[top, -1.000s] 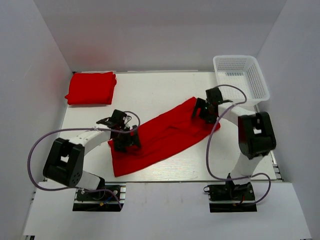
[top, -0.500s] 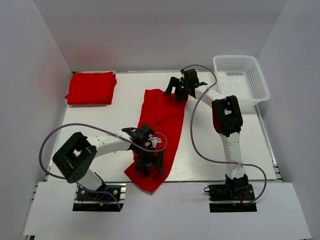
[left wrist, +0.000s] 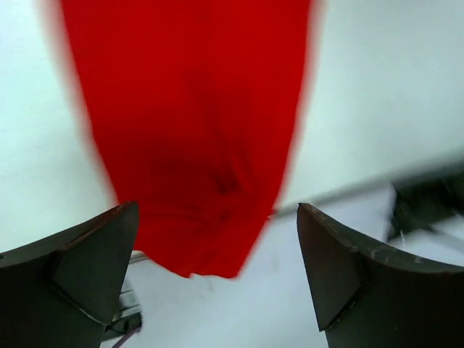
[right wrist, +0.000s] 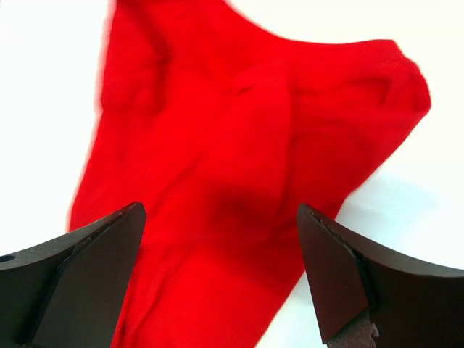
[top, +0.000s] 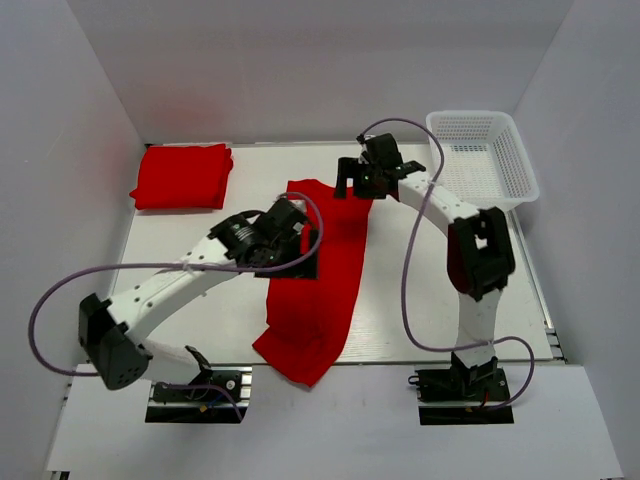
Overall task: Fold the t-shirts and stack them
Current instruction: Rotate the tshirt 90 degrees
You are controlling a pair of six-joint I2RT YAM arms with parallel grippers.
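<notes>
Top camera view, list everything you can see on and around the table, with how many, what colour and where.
folded t-shirt: one, bright red, far left corner of the table
long t-shirt: one, bright red, lying as a narrow strip from the far middle to the near edge
basket: one, white plastic mesh, far right corner, nothing visible inside
table: one, white, walled on three sides
cables: two, purple, one looping along each arm
left gripper: one, black, open, over the middle of the long t-shirt
right gripper: one, black, open, over the long t-shirt's far end
</notes>
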